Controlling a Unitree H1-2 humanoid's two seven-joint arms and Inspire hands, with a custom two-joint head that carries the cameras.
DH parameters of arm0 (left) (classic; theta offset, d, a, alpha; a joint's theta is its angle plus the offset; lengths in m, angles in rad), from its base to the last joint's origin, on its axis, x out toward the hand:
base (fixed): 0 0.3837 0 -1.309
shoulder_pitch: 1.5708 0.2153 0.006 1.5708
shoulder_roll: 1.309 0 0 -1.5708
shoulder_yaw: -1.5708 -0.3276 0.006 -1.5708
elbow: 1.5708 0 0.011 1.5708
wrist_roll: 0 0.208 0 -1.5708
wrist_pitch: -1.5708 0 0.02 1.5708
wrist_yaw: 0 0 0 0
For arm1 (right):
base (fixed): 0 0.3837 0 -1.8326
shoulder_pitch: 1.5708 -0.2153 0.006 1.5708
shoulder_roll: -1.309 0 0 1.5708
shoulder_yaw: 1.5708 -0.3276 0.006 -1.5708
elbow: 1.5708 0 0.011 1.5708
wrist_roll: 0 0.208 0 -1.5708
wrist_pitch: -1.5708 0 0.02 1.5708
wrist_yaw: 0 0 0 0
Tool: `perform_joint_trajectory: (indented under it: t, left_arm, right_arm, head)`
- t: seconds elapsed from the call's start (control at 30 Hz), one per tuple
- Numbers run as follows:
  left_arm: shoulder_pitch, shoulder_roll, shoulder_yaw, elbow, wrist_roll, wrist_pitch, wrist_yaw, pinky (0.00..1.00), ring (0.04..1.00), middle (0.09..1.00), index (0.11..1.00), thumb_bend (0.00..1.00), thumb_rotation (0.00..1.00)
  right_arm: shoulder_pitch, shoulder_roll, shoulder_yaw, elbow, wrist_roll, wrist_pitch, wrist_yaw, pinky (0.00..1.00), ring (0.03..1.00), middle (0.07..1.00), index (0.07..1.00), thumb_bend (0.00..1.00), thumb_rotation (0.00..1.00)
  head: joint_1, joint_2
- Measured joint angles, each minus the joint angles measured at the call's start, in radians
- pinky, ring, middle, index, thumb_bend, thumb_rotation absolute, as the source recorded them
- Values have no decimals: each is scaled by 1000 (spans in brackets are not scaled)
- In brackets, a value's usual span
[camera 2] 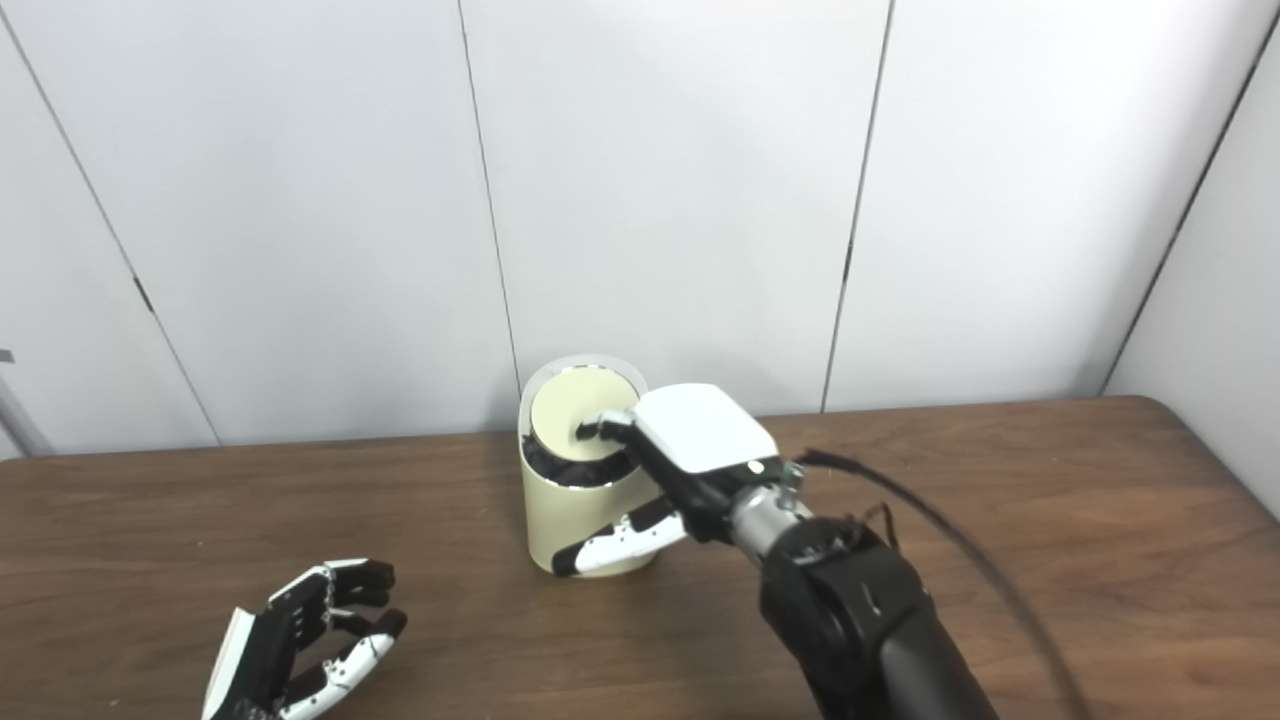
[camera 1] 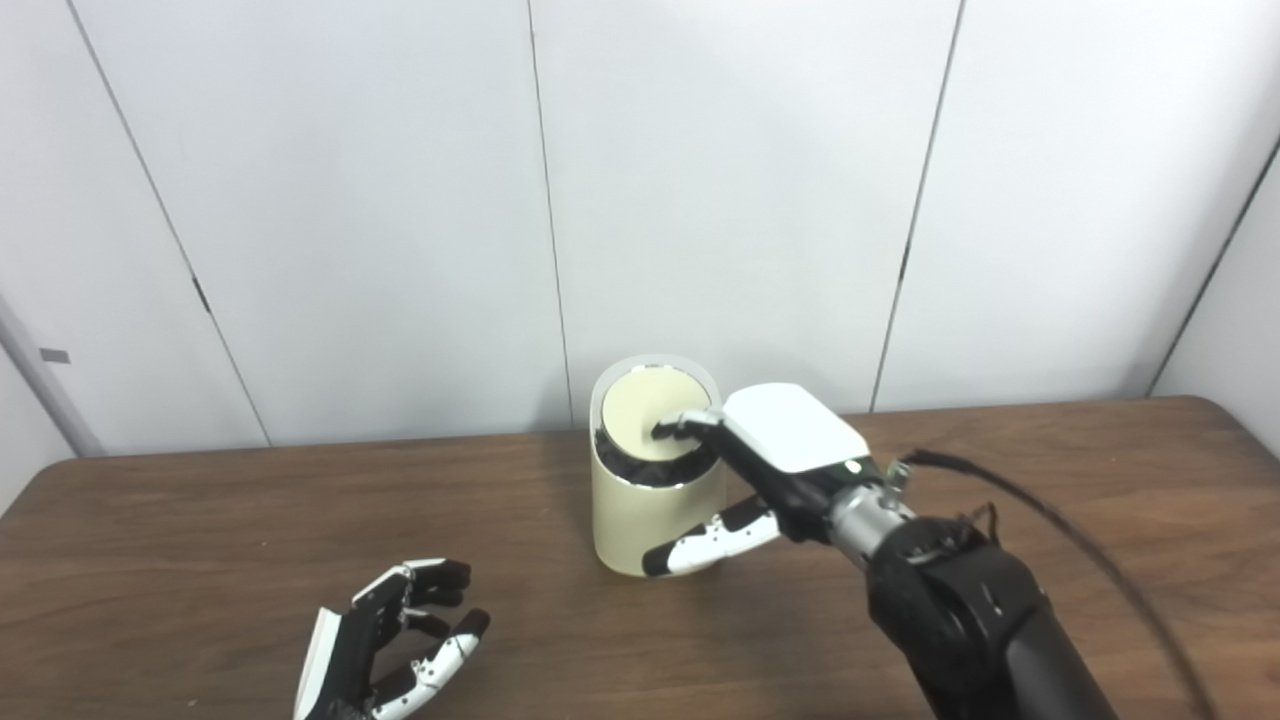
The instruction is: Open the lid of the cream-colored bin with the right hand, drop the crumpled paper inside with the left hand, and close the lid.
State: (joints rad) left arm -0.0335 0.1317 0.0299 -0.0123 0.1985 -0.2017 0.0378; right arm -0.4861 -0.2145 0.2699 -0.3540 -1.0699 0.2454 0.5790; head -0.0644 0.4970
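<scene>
Left eye view: the cream bin sits on the wooden table close to the wall. The right hand has fingertips resting on the tilted lid, thumb alongside the bin's front, gripping nothing. Right eye view: the left hand hovers left of the bin and nearer the camera, fingers spread, empty. Can't see any crumpled paper anywhere.
</scene>
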Motion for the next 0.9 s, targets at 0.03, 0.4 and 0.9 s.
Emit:
perform_joint_trajectory:
  t: [0.03,0.4,0.9]
  left_arm:
    - [-1,2,0,1,0,0,0,536,657,673,652,609,284]
    - [-1,4,-1,2,18,0,1,538,655,667,649,609,289]
    - [-2,6,3,5,12,-10,0,541,659,671,648,610,279]
  right_arm:
    - [7,3,-14,0,10,0,-20,748,831,831,827,919,726]
    - [38,10,-40,-21,22,2,-72,735,815,819,811,916,734]
    - [229,25,-132,-11,244,-75,-336,806,887,873,868,854,690]
  head:
    - [0,-2]
    - [2,-2]
    - [8,-5]
